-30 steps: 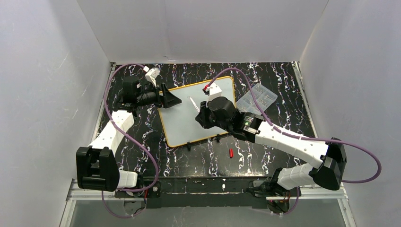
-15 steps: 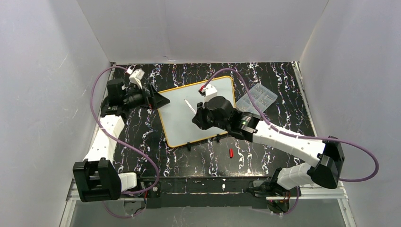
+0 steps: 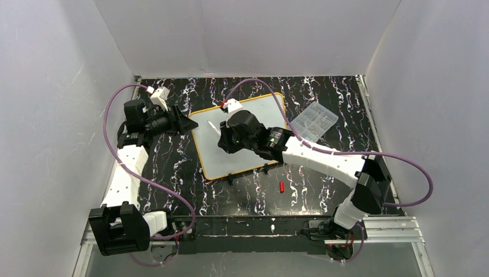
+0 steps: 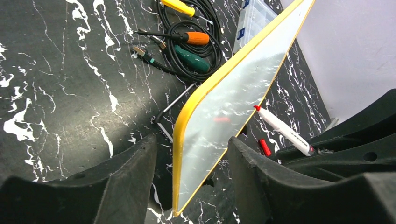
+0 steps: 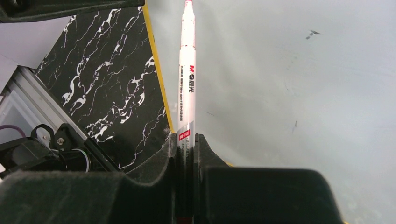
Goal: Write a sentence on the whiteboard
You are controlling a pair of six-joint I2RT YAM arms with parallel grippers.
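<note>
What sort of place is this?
Probably a robotics lab test cell: a left arm and right arm mounted at a black marbled table, plain white walls boxing it in, screwdrivers and coiled cable near the whiteboard.

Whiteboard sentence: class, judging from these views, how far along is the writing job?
Done: the marker is uncapped, its red cap lying on the table, and the right gripper is shut on it. In hand: the tip points at the whiteboard near its left edge, with the open left gripper beside that edge. Left: the whole sentence; no red strokes show.
</note>
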